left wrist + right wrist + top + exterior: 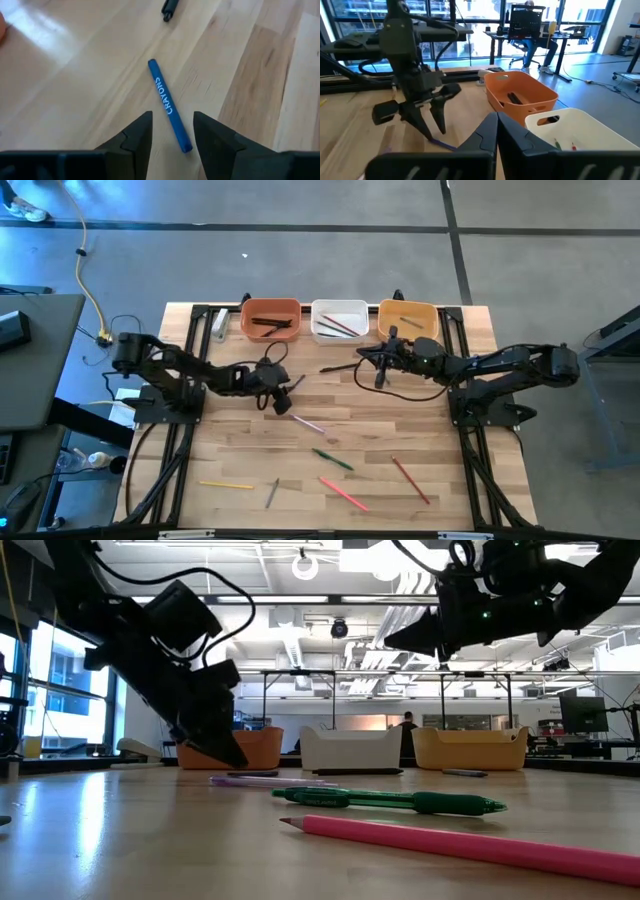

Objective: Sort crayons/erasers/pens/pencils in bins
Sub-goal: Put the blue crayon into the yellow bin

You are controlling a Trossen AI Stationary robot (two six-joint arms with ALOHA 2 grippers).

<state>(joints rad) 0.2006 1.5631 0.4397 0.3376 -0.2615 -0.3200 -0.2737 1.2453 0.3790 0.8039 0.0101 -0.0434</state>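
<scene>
Left tool parted, empty, straddling blue crayon flat on tabletop mid-frame, seemingly for pickup; right tool shut, empty, near bins upper centre.

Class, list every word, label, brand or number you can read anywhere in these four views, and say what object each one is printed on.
"CRAYONS": white capitals along the blue crayon lying on the table, between the left gripper's open fingers.
Green pen in the low view: dark print on the barrel, too small to read.
Nothing else is legible: no readable text on the bins or in the room behind.
</scene>
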